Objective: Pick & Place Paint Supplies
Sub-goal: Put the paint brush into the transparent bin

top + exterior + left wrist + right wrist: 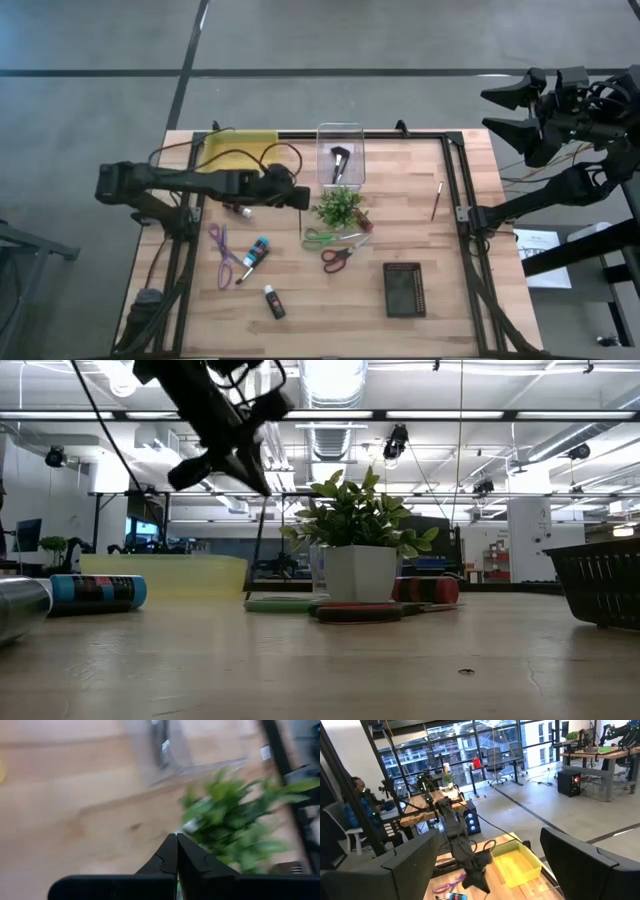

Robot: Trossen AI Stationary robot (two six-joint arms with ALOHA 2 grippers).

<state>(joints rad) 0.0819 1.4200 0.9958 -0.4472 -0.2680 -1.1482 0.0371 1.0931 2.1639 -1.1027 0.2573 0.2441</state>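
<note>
- The left hand (pixel 303 198), fingers closed on a thin brush, is held above centre-left of the high view, beside the plant (pixel 338 207).
- Two brushes are already binned in the clear container (pixel 340 130); tubes (pixel 257 251) and scissors (pixel 336 259) lie loose on the counter (pixel 420 230).
- The right hand (pixel 505 110), fingers spread, is parked upper right.

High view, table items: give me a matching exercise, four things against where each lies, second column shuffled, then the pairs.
Things:
1. fan brush
2. purple scissors
3. left pincer
4. thin brush

Places:
A. near the table's right rail
B. inside the clear bin
C. shut, above the table, just left of the plant
D. on the wood left of the blue tube

Pairs: 1-B, 2-D, 3-C, 4-A
</note>
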